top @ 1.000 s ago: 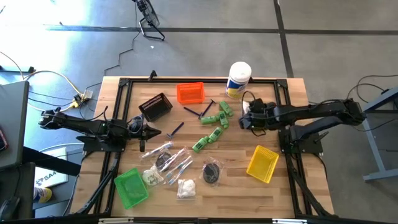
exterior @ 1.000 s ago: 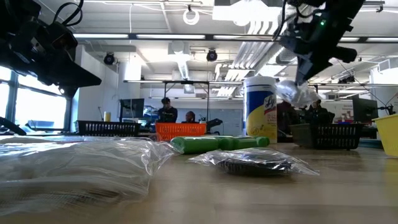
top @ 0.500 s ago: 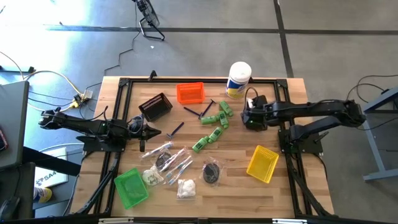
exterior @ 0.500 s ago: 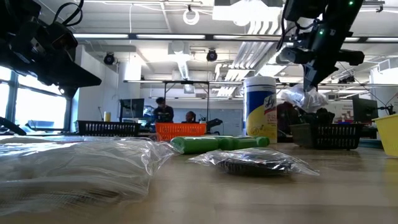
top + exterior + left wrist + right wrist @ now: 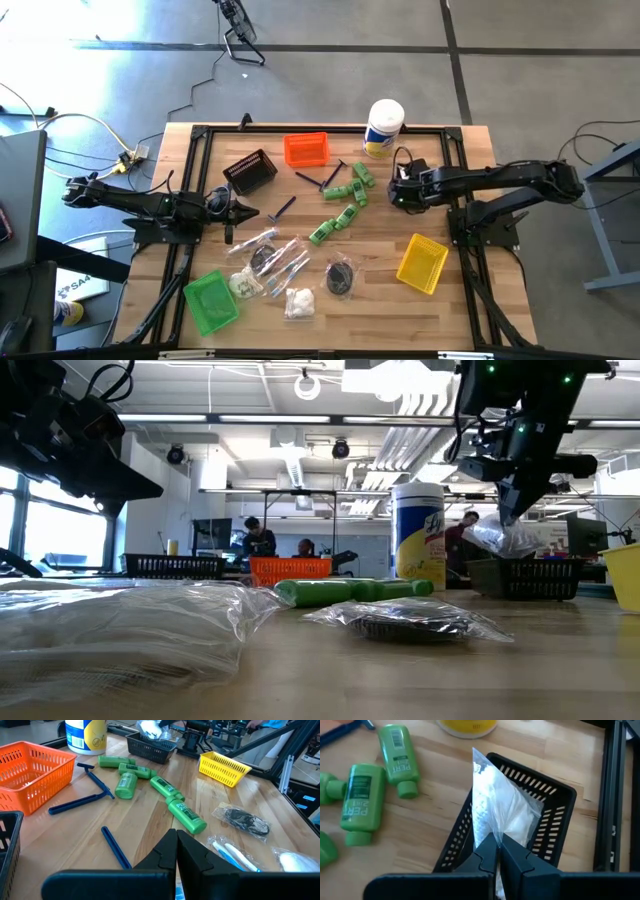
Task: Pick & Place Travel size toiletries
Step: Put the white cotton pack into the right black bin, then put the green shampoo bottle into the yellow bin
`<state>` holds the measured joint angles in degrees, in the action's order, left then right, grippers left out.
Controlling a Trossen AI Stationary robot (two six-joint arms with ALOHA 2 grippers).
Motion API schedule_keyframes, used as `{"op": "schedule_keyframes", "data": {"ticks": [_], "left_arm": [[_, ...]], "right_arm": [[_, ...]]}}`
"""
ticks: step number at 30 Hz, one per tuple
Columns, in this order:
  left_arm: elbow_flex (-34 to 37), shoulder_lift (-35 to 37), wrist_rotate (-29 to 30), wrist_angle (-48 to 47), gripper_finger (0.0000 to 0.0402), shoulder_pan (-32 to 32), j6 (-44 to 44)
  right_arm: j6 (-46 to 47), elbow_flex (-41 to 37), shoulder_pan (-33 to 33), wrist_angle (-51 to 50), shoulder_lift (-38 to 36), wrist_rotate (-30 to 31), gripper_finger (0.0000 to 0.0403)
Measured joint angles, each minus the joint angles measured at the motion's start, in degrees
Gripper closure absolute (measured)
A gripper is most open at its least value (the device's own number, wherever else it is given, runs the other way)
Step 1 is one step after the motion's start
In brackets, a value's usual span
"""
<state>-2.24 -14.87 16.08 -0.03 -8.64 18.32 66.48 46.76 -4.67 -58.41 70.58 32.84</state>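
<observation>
Above a black bin (image 5: 545, 820), the right gripper (image 5: 496, 851) pinches a bag of puffs (image 5: 497, 812).

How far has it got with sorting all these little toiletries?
Barely begun. The orange bin shows nothing inside. In hand: the right tool, shut on a bag of white puffs, hangs over a black bin. Left: the green bottles and razors on the table.

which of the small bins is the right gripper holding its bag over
The black bin under the right gripper, by the white canister; its bag of white puffs hangs into it. The other black bin sits left.
</observation>
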Motion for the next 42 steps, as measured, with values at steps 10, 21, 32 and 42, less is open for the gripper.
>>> {"op": "schedule_keyframes", "data": {"ticks": [10,21,32,42], "left_arm": [[0.02,0.02,0.02,-0.02,0.0398,-0.01,0.0],[0.02,0.01,0.04,-0.04,0.0398,-0.01,-0.01],[0.04,0.0,0.04,-0.04,0.0398,0.0,0.0],[0.04,0.0,0.04,-0.04,0.0398,-0.02,0.0]], "right_arm": [[-0.01,0.04,0.0,-1.33,4.13,-1.86,0.04],[0.9,0.04,0.0,-1.4,8.42,-1.88,0.0399],[0.83,0.07,0.11,-1.4,8.22,-1.95,0.0328],[0.12,0.11,0.17,-3.37,5.43,-3.22,0.0276]]}}
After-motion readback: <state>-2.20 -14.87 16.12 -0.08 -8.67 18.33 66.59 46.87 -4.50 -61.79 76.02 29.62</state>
